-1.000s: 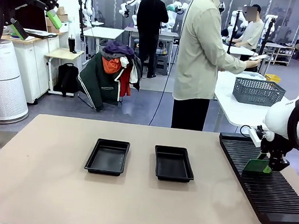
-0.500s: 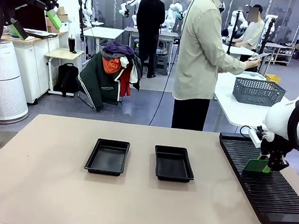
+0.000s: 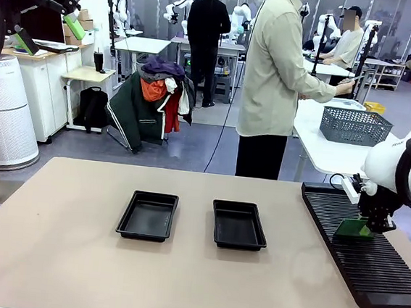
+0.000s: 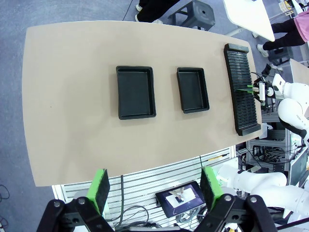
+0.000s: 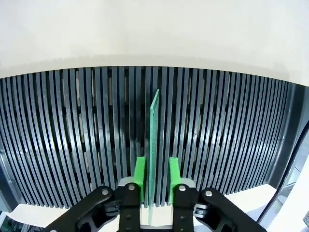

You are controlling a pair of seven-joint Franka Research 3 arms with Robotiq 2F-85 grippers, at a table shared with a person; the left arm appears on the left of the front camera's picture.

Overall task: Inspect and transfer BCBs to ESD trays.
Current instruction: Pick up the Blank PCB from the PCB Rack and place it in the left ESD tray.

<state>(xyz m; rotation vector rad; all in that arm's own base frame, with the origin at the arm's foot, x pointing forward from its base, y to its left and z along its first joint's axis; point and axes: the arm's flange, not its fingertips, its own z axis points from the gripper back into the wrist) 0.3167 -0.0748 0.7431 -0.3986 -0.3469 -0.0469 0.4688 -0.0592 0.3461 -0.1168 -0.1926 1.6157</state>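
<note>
Right gripper (image 5: 157,163) tighter; BCB (image 5: 154,121) in rack (image 5: 72,135)

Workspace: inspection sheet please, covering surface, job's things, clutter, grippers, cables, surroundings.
Surface: beige tabletop, bare between items.
Job's things: two shallow black plastic trays, left one and right one, both empty; one thin green board standing on edge in the long black slotted rack.
Clutter: nothing seen.
Grippers: left gripper open, high above the table; right gripper, fingers straddling the board, contact unclear.
Cables: black cable loop beside the right arm.
Surroundings: person in a pale shirt at the far side; grey mesh basket on a white table behind.
</note>
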